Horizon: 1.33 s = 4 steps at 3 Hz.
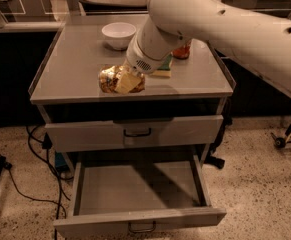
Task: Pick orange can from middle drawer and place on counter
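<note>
Clamped around the orange can (109, 79), gripper (127, 82) reaching down from behind it, can's long axis lying crosswise, low over the counter (70, 59) near its front edge, contact with the counter impossible to tell.

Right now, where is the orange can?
In the camera view, the orange can is held in the gripper over the front edge of the counter, just in front of the white bowl.
</note>
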Available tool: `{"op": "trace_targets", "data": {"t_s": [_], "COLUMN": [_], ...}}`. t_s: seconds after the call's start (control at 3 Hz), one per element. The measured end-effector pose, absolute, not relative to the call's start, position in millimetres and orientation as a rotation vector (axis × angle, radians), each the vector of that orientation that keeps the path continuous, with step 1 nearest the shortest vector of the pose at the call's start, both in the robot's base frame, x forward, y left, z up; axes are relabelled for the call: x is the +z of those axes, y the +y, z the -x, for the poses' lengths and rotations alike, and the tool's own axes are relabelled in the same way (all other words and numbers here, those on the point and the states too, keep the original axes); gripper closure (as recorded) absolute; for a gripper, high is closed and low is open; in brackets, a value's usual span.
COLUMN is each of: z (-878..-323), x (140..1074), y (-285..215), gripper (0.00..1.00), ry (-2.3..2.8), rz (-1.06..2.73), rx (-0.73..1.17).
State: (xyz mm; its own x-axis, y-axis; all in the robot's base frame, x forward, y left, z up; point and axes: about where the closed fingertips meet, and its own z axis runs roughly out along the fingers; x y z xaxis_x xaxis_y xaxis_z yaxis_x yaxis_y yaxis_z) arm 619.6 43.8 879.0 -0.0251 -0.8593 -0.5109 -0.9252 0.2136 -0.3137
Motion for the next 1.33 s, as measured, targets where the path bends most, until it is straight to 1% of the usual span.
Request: {"op": "trace_targets", "data": {"t_s": [0.67, 1.0, 1.33], "z": [-670, -702, -721], "x": [872, 867, 865], "y": [67, 88, 99], "gripper": [1.0, 1.0, 1.0], "ry": [1.857, 1.838, 1.833], "rz": [1.675, 1.694, 1.699], "rx": [0.12, 0.131, 0.137]}}
